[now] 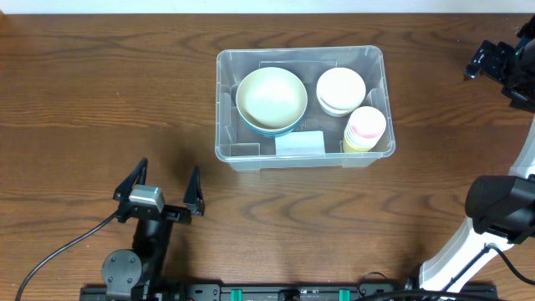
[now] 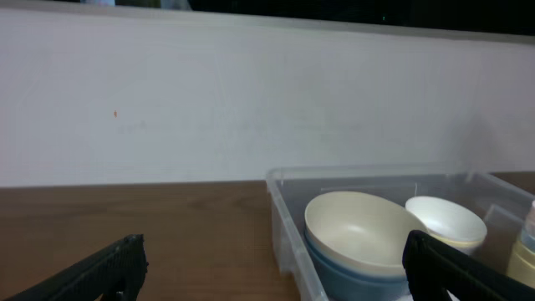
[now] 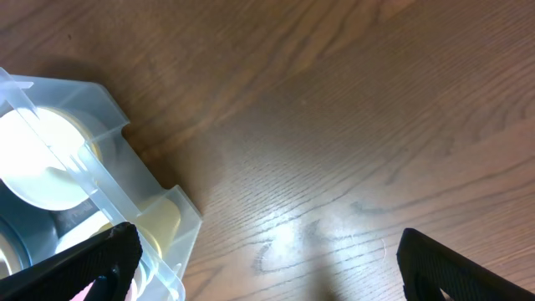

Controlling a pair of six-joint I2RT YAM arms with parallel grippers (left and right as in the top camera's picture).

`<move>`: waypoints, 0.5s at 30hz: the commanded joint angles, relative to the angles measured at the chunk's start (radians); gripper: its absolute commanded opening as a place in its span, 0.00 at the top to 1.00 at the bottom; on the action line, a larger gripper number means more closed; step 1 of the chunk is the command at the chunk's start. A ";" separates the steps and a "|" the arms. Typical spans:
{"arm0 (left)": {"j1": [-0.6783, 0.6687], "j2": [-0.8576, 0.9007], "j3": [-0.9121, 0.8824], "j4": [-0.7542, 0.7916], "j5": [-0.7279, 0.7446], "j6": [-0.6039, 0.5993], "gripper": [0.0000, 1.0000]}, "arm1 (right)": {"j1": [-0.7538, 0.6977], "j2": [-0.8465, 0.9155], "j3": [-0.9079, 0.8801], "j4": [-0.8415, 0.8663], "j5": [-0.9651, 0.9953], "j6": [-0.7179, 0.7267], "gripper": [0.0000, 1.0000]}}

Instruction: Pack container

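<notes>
Well off the container rim, left fingers and right fingers both wide apart.

bowls and cups in container

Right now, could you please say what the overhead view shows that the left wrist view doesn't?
Only overhead: the white-and-black right arm and the pale rectangular label. Both: the pale wall behind the wooden table, the large clear plastic rectangular bin, its cream bowl nested in a blue bowl, and the smaller white bowl.
</notes>
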 commanded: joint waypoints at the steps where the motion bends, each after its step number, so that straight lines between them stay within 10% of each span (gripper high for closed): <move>1: 0.005 -0.009 -0.045 0.060 0.014 0.016 0.02 | 0.000 -0.025 0.019 -0.002 0.010 0.014 0.01; 15: 0.010 -0.009 -0.179 0.075 0.006 0.060 0.02 | 0.000 -0.025 0.019 -0.002 0.010 0.014 0.01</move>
